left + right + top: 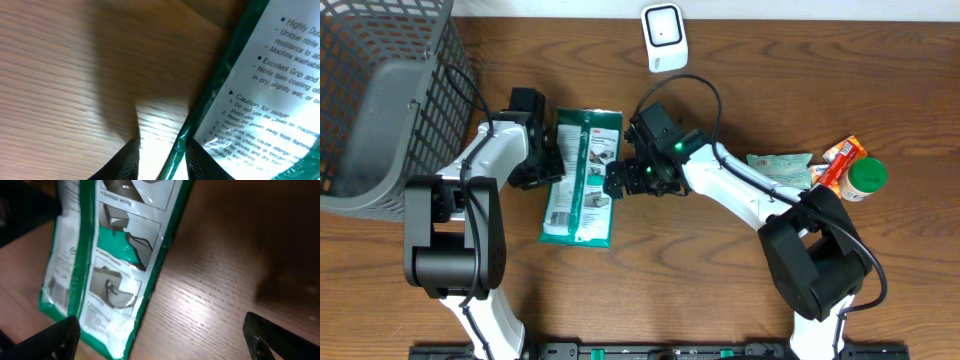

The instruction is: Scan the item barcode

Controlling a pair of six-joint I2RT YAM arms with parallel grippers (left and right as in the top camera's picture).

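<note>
The item is a flat green-and-white glove package [580, 180] lying on the table between both arms. My left gripper [548, 165] is at its left edge. In the left wrist view the package [270, 85] has its green edge between my narrowed fingers [200, 162], with a gap still showing on the left side. My right gripper [620, 183] stands wide open at the right edge. In the right wrist view the package [115, 255] has its corner near the left finger, and a striped patch like a barcode shows low on its left. The white scanner [663, 37] stands at the back.
A grey wire basket [380, 100] fills the back left corner. At the right lie a green pouch [780, 165], an orange packet [840, 160] and a green-lidded jar [866, 178]. Bare wood lies in front of the package.
</note>
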